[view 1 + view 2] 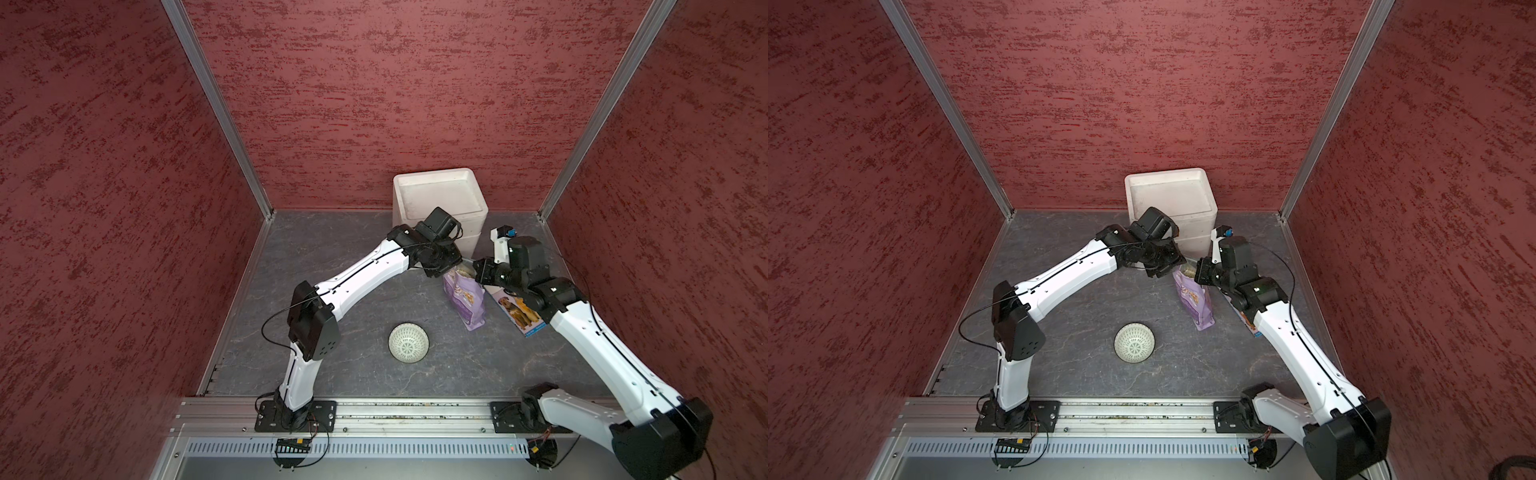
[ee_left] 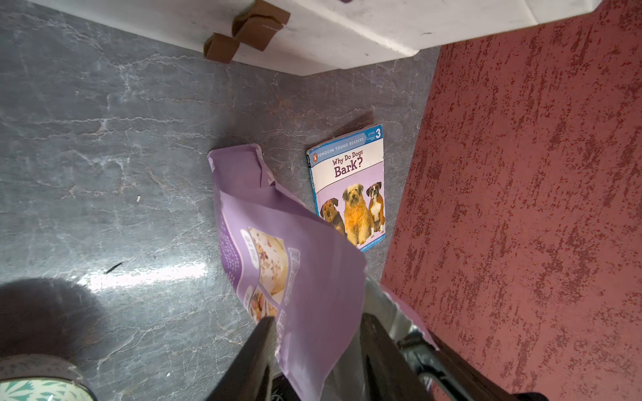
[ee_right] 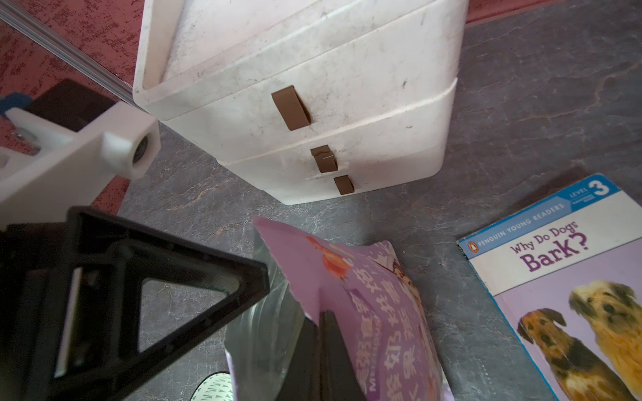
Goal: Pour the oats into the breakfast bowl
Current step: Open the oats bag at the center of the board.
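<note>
Lavender pouch (image 2: 305, 277) with food photos, silvery lining, pale beige oats (image 1: 462, 273) inside. Beside the black right gripper (image 3: 322, 317), a blue-edged book (image 3: 562, 277), tan dogs. Whitish bowl (image 1: 408, 343), grey lattice. White drawer box (image 3: 312, 69), brown tabs (image 3: 290, 107).

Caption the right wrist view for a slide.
Right pincer pinches the purple oat pouch near the white drawer box, dog book alongside.
</note>
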### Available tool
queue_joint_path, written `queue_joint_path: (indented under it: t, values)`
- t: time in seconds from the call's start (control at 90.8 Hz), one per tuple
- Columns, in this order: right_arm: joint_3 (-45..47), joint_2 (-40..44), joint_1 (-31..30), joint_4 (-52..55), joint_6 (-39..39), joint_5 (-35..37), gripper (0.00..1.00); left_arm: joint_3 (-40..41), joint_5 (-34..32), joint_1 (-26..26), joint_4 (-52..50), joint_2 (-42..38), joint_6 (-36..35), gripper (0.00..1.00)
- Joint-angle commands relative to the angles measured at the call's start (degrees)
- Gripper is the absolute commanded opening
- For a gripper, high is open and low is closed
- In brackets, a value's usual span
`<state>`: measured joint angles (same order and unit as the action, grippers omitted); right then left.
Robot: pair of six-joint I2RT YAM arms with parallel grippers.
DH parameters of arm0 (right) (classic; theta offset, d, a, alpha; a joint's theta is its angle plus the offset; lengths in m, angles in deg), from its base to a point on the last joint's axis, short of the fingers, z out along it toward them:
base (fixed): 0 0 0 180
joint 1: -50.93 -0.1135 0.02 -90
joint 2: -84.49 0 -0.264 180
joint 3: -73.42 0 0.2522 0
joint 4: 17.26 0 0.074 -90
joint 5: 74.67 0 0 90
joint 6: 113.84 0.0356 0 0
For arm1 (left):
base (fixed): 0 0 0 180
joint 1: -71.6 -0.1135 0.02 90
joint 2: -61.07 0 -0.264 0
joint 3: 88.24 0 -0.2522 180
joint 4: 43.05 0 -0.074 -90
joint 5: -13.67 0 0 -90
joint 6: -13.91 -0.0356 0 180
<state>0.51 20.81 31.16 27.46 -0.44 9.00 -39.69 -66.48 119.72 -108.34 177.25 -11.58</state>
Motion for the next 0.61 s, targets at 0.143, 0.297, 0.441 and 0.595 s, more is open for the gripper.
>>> queue_joint_path:
  t: [0.143, 0.297, 0.441, 0.595]
  values:
    - [-1.13, 1.23, 0.12, -11.01, 2.41, 1.56, 0.00, -8.57, -2.06, 1.01, -8.71, 5.27, -5.91, 0.31]
    - [-1.18, 0.01, 0.08, -12.02, 2.44, 3.87, 0.00, -14.69, -1.88, 0.47, -14.26, 8.25, -8.32, 0.00]
    - [-2.59, -1.67, 0.19, -10.38, 0.51, 10.22, 0.00, -21.02, -4.23, -0.40, -22.31, 8.99, -12.14, 0.00]
    - [-4.13, -3.44, 0.25, -10.01, -2.64, 16.83, 0.00, -26.04, -1.89, -2.30, -31.98, 9.52, -14.33, 0.00]
